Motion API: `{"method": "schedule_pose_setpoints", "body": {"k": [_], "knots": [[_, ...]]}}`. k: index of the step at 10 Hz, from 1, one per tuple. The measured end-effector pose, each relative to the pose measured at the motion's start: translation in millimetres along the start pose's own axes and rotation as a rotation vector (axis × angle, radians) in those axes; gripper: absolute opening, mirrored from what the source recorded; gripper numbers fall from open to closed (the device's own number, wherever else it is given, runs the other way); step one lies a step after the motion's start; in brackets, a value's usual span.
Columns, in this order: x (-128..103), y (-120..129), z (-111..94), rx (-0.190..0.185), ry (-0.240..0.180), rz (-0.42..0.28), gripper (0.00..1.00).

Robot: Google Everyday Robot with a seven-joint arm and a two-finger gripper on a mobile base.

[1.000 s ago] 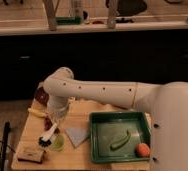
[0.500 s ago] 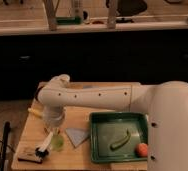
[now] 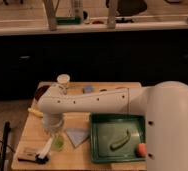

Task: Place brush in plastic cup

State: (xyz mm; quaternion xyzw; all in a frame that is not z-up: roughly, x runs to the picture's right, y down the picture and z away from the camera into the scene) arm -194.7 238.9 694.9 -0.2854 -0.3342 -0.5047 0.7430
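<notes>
The brush (image 3: 45, 149) slants down to the left, its white handle running from just under my gripper to its dark head (image 3: 41, 159) near the table's front left. The translucent light-green plastic cup (image 3: 58, 144) stands right beside the handle, to its right. My gripper (image 3: 52, 128) hangs from the white arm directly above the cup and the handle's upper end. I cannot tell whether it holds the brush. The brush is outside the cup.
A green tray (image 3: 101, 150) at the right holds a green vegetable (image 3: 120, 140) and an orange-red fruit (image 3: 142, 148). A pale napkin (image 3: 77, 135) lies beside the cup, a brown block (image 3: 26, 153) at the front left, a white cup (image 3: 63, 80) and a yellow-handled utensil (image 3: 35, 112) further back.
The arm's elbow has swung left and the gripper has come down over the cup. The brush has shifted beside the cup, with its dark head nearer the front edge.
</notes>
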Motion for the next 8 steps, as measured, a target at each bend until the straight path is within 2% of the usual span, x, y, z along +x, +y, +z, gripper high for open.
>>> {"method": "schedule_pose_setpoints", "body": {"k": [2,5,6,8], "knots": [[-2.8,3.2,5.3,0.001,-0.009,0.007,0.03],[-4.4,4.9,9.1,0.002,-0.015,0.017,0.31],[-4.2,5.1,9.8,0.003,-0.017,0.019,0.43],[-4.2,3.9,10.3,0.004,-0.020,0.019,0.63]]}}
